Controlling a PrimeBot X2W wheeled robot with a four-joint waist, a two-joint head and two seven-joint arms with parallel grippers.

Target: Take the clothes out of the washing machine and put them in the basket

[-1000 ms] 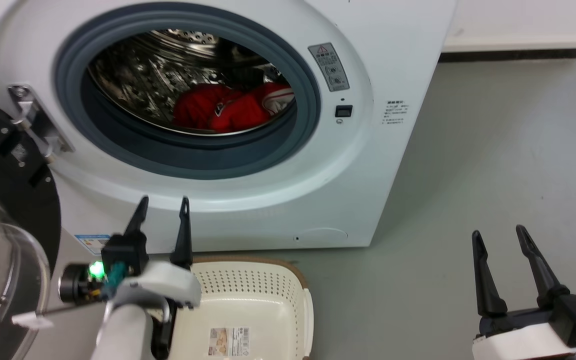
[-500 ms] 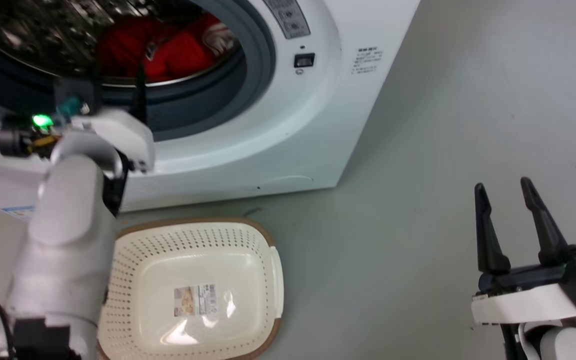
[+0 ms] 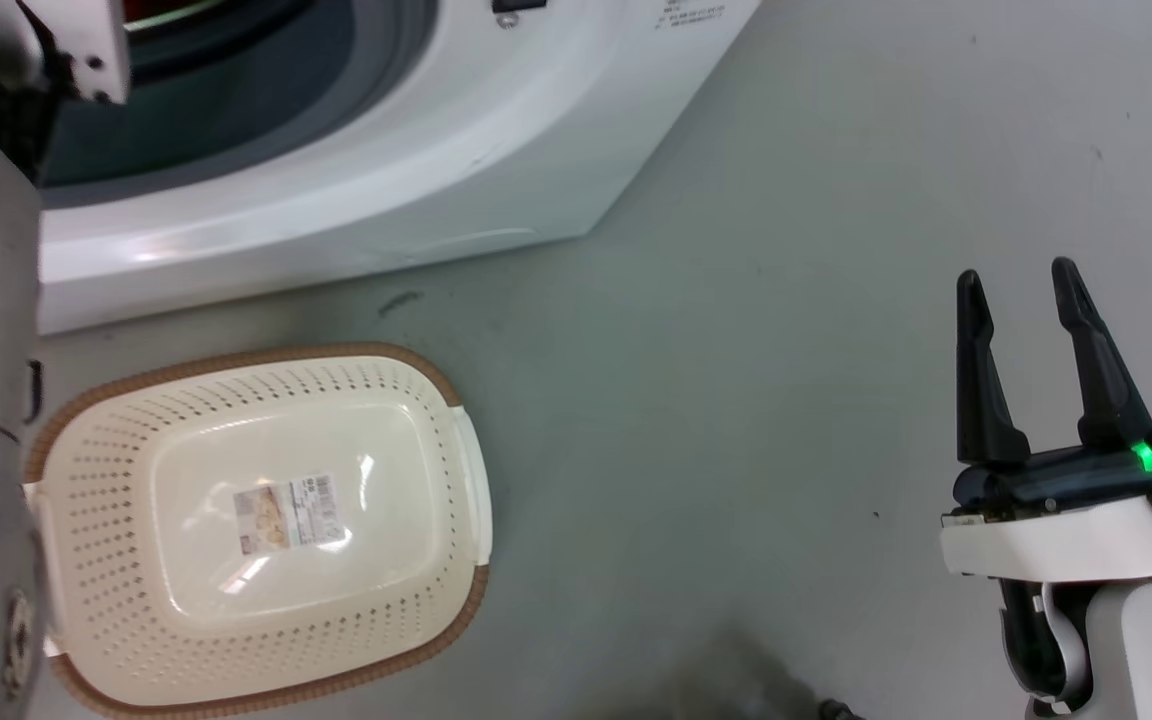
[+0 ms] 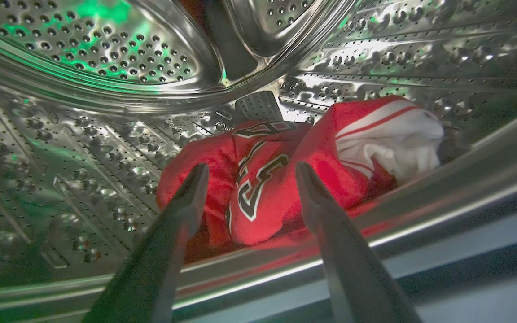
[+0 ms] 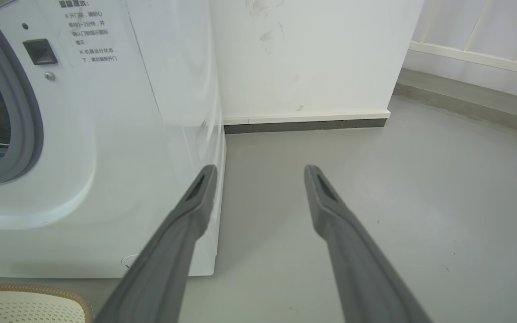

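Two red clothes point(image 4: 305, 150) lie bunched together low in the shiny perforated drum point(image 4: 106, 58) of the washing machine point(image 3: 356, 215). One is a jersey point(image 4: 258, 199) with white-edged dark numbers. Touching it, on the right of my left wrist view, is a striped garment point(image 4: 388, 139) with a broad white band. My left pincer point(image 4: 250, 167) is spread wide and grips nothing, its two fingers pointing in over the drum's lip at the jersey; whether the tips touch cloth I cannot tell. My right pincer point(image 3: 1016, 272) hangs over the grey floor point(image 3: 736, 380), well apart from the machine, fingers likewise parted around nothing. The cream basket point(image 3: 266, 357) with its brown rim stands on the floor just before the machine's front, a label point(image 3: 291, 512) showing on its bottom.
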